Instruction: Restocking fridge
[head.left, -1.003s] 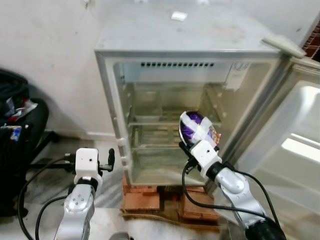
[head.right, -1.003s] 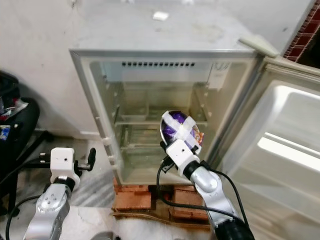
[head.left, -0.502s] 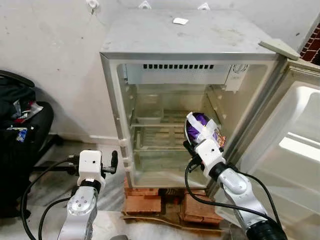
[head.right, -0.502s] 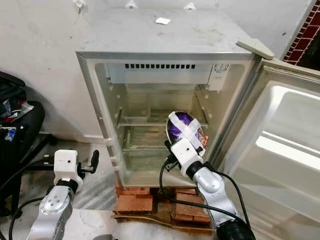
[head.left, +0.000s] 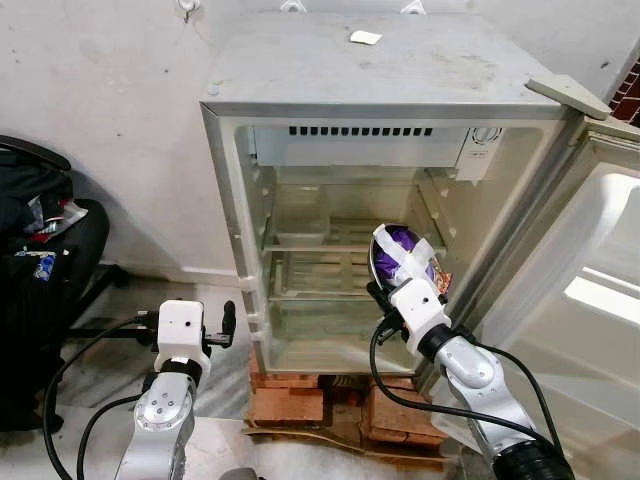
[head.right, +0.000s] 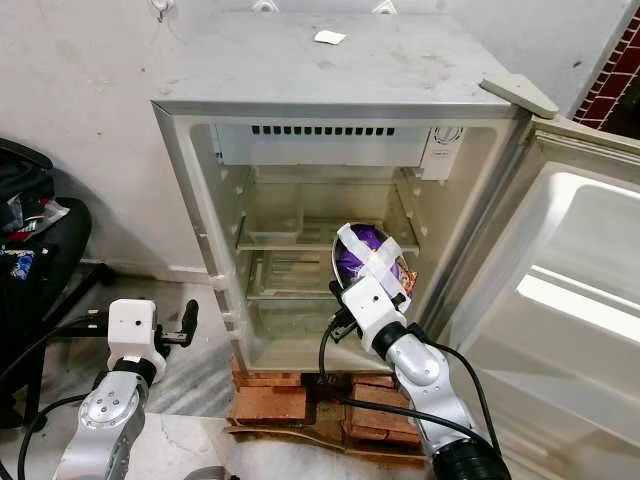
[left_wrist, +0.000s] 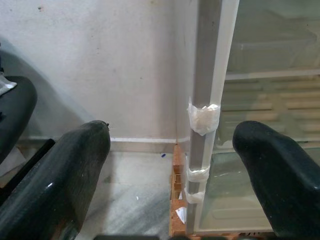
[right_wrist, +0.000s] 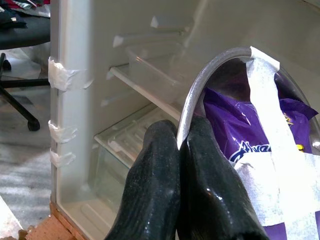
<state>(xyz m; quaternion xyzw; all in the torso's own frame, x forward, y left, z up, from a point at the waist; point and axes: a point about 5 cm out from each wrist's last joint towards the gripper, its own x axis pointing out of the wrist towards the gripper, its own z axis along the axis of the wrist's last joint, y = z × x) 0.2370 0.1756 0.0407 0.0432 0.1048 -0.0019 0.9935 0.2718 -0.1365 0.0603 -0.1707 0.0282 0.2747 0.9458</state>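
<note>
Fridge (head.left: 300, 90) open at frame centre, shelves bare: nothing stocked yet. Right gripper (right_wrist: 180, 145) pinched tight on rim of taped bowl (head.left: 402, 262) with purple packet, held before the middle shelf. Left gripper (left_wrist: 170, 165) spread wide, empty, lower left.

Over the last second my head has lifted and steadied, so the fridge (head.left: 400, 180) now sits lower and sharper before me, with more of its top in sight. My right tool (head.left: 383, 296), its fingers pinched on the rim of the taped bowl (head.left: 401, 262) with the purple packet, has drifted a little to my right and now hangs in front of the lower shelves near the right wall. My left tool (head.left: 226, 322) has edged slightly right, fingers spread beside the fridge's left edge.
</note>
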